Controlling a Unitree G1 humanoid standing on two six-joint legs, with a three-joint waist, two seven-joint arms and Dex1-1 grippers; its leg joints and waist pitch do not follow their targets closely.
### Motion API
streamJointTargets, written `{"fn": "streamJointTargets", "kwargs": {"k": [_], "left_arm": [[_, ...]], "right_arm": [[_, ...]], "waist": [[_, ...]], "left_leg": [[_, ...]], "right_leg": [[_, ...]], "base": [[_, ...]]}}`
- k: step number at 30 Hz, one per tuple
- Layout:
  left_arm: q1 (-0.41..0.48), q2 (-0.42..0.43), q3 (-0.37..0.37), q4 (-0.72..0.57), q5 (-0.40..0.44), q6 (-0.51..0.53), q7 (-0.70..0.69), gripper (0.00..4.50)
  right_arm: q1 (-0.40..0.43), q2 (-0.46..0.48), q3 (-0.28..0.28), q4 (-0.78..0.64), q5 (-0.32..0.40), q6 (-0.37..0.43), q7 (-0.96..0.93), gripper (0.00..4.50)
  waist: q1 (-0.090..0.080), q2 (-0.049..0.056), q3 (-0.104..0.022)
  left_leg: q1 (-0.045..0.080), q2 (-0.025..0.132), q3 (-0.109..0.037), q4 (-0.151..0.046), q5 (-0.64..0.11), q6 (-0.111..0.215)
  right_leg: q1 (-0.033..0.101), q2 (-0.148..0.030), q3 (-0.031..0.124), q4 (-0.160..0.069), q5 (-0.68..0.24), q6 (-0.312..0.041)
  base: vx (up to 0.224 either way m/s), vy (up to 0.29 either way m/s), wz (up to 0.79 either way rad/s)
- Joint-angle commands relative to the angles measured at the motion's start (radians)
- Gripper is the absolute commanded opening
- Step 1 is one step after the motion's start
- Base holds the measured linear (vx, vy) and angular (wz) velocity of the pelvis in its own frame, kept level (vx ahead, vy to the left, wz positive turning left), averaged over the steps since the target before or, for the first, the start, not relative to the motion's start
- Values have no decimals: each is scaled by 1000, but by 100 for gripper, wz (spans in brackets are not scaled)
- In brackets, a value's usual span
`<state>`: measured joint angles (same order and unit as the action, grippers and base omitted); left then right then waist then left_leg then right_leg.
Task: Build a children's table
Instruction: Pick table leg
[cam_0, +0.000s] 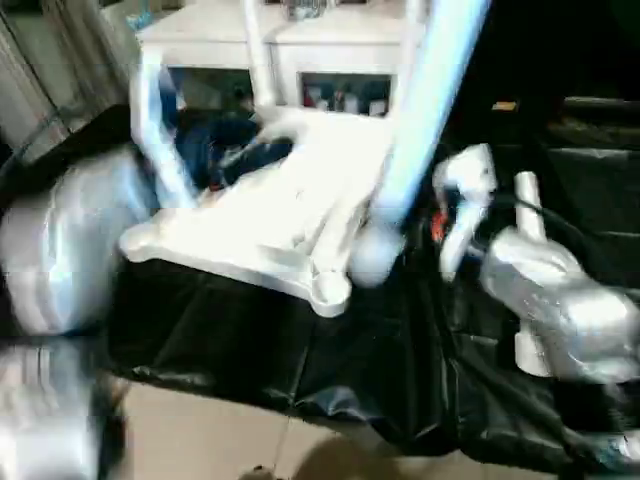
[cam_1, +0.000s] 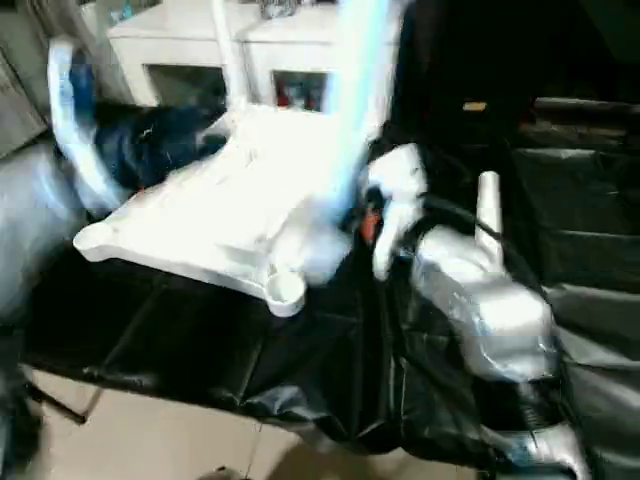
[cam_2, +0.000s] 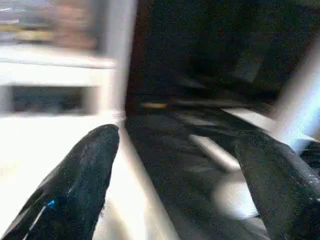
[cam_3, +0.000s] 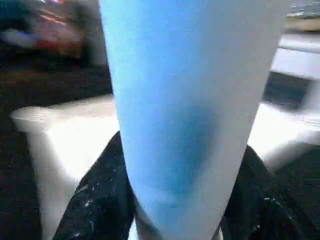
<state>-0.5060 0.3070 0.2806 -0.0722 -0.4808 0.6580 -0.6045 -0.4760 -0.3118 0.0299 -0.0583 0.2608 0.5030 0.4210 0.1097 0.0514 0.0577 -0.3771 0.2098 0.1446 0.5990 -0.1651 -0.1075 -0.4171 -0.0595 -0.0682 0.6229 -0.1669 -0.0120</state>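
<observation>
The white table top (cam_0: 270, 215) lies underside up on a black sheet (cam_0: 300, 350). Two white legs stand in its sockets, both at the back (cam_0: 257, 50) corners. The round socket at the near corner (cam_0: 331, 289) is empty. My right gripper (cam_3: 180, 192) is shut on a third leg (cam_0: 430, 100), its black fingers (cam_3: 97, 200) on both sides of the tube. That leg tilts, and its lower end (cam_0: 374, 255) hangs close above the top's right edge. My left gripper (cam_2: 185, 137) is open with nothing in it, beside the top.
A white cabinet with glass doors (cam_0: 330, 45) stands behind the table top. The dark blue (cam_0: 215, 140) thing in front of the cabinet is my left gripper. The black sheet runs off to the right over a dark surface (cam_1: 580, 200). Beige floor (cam_0: 200, 440) shows below the sheet's near edge.
</observation>
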Motion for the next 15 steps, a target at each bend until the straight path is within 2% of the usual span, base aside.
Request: {"fn": "streamJointTargets", "kwargs": {"k": [1,2,3,4,5,6,7,8,9,10,11,12,13,14,15], "left_arm": [[57,-16,12,-51,136,-103,157,417],[122,-9,-44,-60,230,-164,208,417],[144,-4,-70,-57,266,-187,228,417],[194,-52,-92,-44,311,-269,303,417],[194,-52,-92,-44,311,-269,303,417],[211,-90,-88,-35,317,-293,349,417],[227,-117,-96,-20,338,-325,393,417],[233,-119,-111,-4,362,-352,408,417],[233,-119,-111,-4,362,-352,408,417],[237,-127,-124,17,390,-372,435,417],[239,-132,-131,28,403,-378,448,417],[238,-145,-135,45,423,-397,469,417],[237,-148,-138,52,429,-410,475,417],[237,-149,-138,54,429,-412,476,417],[234,-152,-140,61,430,-418,481,417]], "right_arm": [[-3,62,-26,6,-11,-40,-100,188],[9,109,-45,3,-5,-37,-153,188],[16,118,-40,2,-11,-41,-165,188],[45,140,-10,3,-45,-87,-180,188],[45,140,-10,3,-45,-87,-180,188],[62,171,-13,15,-43,-109,-192,188],[81,206,-25,29,-35,-130,-208,188],[93,215,-25,38,-42,-148,-219,188],[93,215,-25,38,-42,-148,-219,188],[112,218,-19,52,-56,-154,-238,188],[124,220,-19,57,-60,-155,-246,188],[142,232,-29,59,-64,-156,-260,188],[148,237,-34,55,-61,-156,-262,188],[149,238,-35,54,-60,-156,-263,188],[158,237,-38,49,-59,-153,-263,188]], "waist": [[-5,-9,-75],[-9,-24,-74],[-17,-20,-72],[-20,-21,-74],[-22,-20,-76],[-18,-10,-80],[-21,-21,-75],[-19,-21,-76],[-19,-13,-77],[-19,-1,-80],[-20,-12,-76],[-19,16,-78],[-19,2,-79],[-17,-5,-80],[-11,-1,-81]], "left_leg": [[4,-7,15,-59,-192,-5],[4,-2,12,-65,-205,4],[2,-2,8,-72,-236,0],[11,1,6,-73,-271,-2],[12,2,6,-72,-272,0],[13,5,7,-70,-264,2],[10,4,10,-72,-276,4],[8,3,9,-72,-276,6],[6,3,6,-74,-286,4],[5,3,3,-74,-282,0],[4,2,7,-74,-285,-2],[6,0,4,-72,-297,-8],[-1,-7,9,-69,-284,13],[-5,-11,13,-66,-264,31],[-13,-14,17,-58,-221,71]], "right_leg": [[51,-50,29,-105,-460,-28],[48,-49,29,-110,-452,-17],[50,-49,26,-104,-457,-7],[46,-48,27,-107,-451,-6],[46,-49,29,-106,-431,-14],[41,-50,33,-104,-381,-41],[41,-48,35,-105,-357,-61],[43,-49,36,-103,-354,-64],[44,-50,37,-102,-345,-62],[47,-51,37,-97,-328,-64],[46,-49,38,-101,-314,-60],[46,-53,40,-98,-312,-64],[56,-64,45,-99,-318,-72],[60,-70,50,-102,-322,-77],[67,-92,62,-106,-342,-91]], "base": [[0,0,0],[0,0,0],[0,0,0],[0,0,0],[0,0,0],[0,0,0],[0,0,0],[0,0,0],[0,0,0],[0,0,0],[0,0,0],[0,0,0],[0,0,0],[0,0,0],[0,0,0]]}}
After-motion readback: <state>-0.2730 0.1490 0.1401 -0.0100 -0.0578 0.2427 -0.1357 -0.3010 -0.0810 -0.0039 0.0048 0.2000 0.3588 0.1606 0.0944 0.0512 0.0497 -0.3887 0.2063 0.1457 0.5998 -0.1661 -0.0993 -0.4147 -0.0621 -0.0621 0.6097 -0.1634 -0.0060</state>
